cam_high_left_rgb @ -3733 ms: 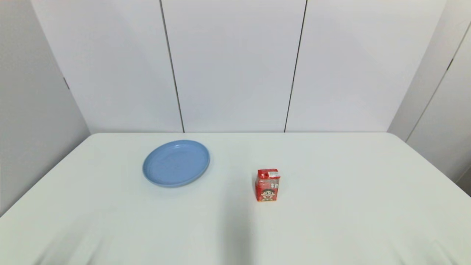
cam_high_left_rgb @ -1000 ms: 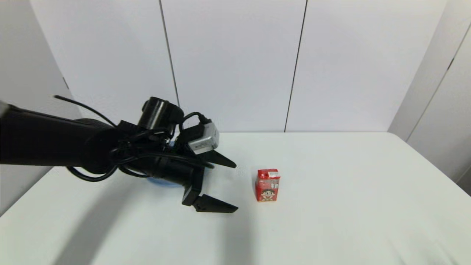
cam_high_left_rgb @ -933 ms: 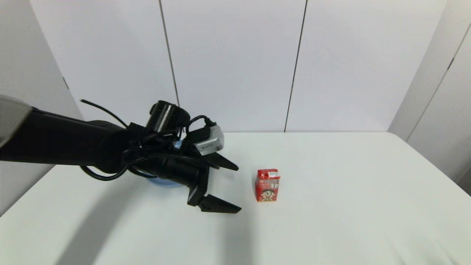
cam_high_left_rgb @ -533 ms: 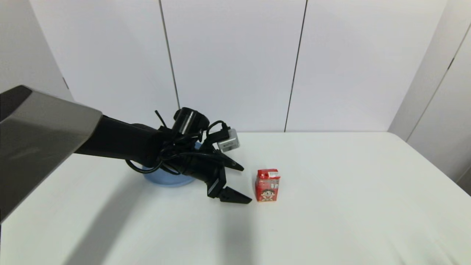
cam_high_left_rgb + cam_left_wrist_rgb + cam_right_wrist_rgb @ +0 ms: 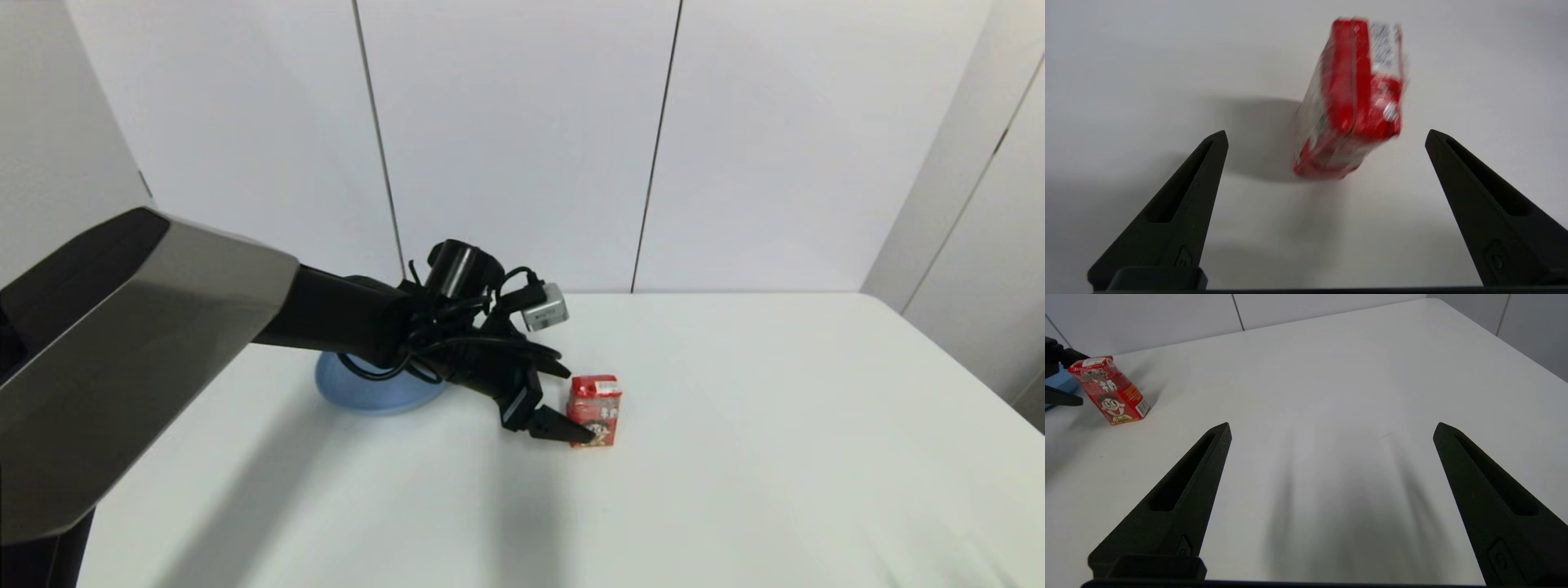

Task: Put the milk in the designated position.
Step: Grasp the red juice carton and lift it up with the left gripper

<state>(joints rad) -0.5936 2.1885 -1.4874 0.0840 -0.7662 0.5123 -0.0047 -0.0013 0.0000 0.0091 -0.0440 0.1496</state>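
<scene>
The milk carton (image 5: pixel 595 411) stands upright on the white bench (image 5: pixel 735 457), a little right of the middle in the head view, with the blue plate (image 5: pixel 359 392) well apart at its 9 o'clock. The left pincer (image 5: pixel 567 402) is spread wide and released, reaching in from the carton's 9 o'clock; its near finger crosses the carton's lower front and the far finger shows beside the top corner, so the box appears to sit at the mouth of the jaws, and whether a tip touches it cannot be told. The likeliest trouble, as I judge it, is a tip nudging the light, narrow box before the jaws close, tipping or spinning it out of line; closing off-centre could also pinch a corner and let it twist free when lifted. Squeezing hard might dent the thin walls. The carton is a small red box with a cartoon child's face on its front, a white printed label patch on top and a glossy film. The right pincer (image 5: pixel 1331 428) hangs released, near the bench's 5 o'clock side, holding nothing.
</scene>
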